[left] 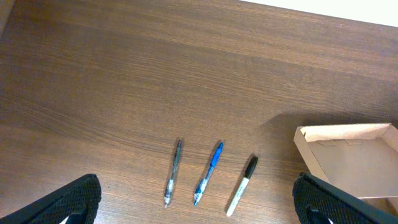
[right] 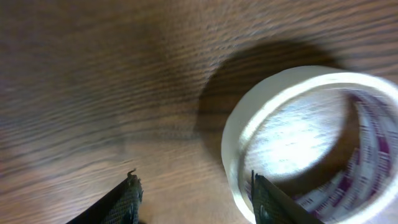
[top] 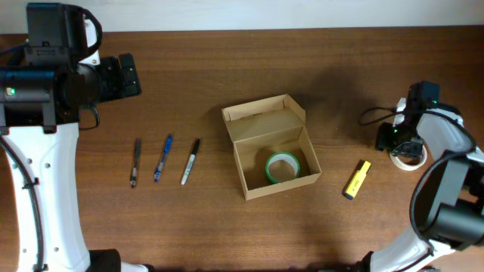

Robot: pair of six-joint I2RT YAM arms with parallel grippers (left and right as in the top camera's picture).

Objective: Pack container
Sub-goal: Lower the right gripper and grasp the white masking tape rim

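Over the wooden table [top: 227,68] the left gripper [left: 199,205] waits with fingers apart, and the right gripper [right: 194,186] is spread astride the tape roll [right: 249,118] rim, likely to grasp it for the container [top: 239,162].

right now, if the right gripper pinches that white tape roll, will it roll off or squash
Lying flat on the table, the white tape roll probably won't roll. Its thick wall looks stiff, likely light. It might slide on wood.

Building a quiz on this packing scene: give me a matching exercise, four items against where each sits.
1 green tape roll
2 yellow highlighter
3 white tape roll
4 blue pen

A between two other pens
B inside the container
C on the table, right of the container
D at the right gripper

Pairs: 1-B, 2-C, 3-D, 4-A.
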